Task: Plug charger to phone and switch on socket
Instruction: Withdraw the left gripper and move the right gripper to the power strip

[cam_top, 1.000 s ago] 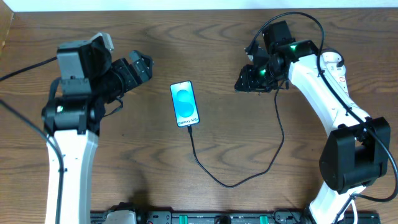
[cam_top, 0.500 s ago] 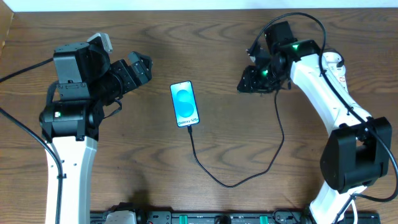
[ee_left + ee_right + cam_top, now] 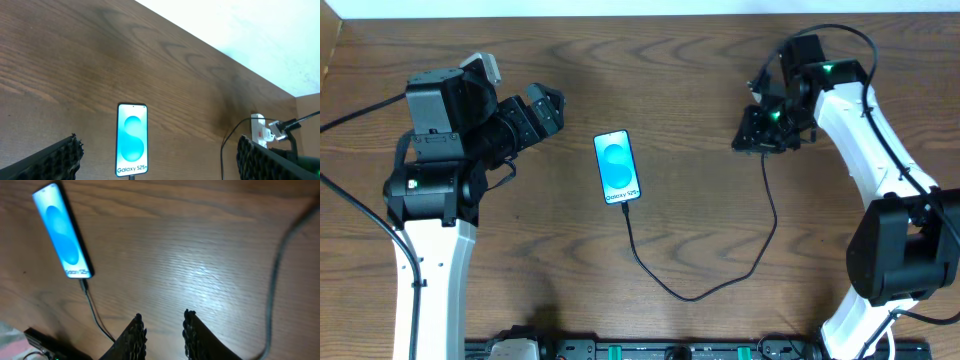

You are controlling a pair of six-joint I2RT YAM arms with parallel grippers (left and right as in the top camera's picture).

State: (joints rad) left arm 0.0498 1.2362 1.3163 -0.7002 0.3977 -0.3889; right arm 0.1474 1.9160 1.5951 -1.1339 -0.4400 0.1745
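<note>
The phone (image 3: 618, 167) lies flat in the middle of the table with its blue screen lit, and it also shows in both wrist views (image 3: 132, 139) (image 3: 63, 230). The charger (image 3: 700, 296) is a thin black cable whose tip sits in the phone's bottom edge; it loops toward the front and rises to the right arm. The socket (image 3: 257, 131) shows as a white strip at the far right. My left gripper (image 3: 548, 105) (image 3: 159, 150) hangs wide open left of the phone. My right gripper (image 3: 745, 135) (image 3: 162, 315) hovers right of the phone, its jaws narrowly apart and holding nothing.
The white wall edge (image 3: 260, 35) runs behind the table's far side. A black bar (image 3: 650, 350) of equipment lies along the front edge. The right arm (image 3: 860, 130) covers the socket's spot in the overhead view.
My right gripper has moved to the right, away from the phone, and its jaws have narrowed. The left arm shifted only slightly, then held still.
</note>
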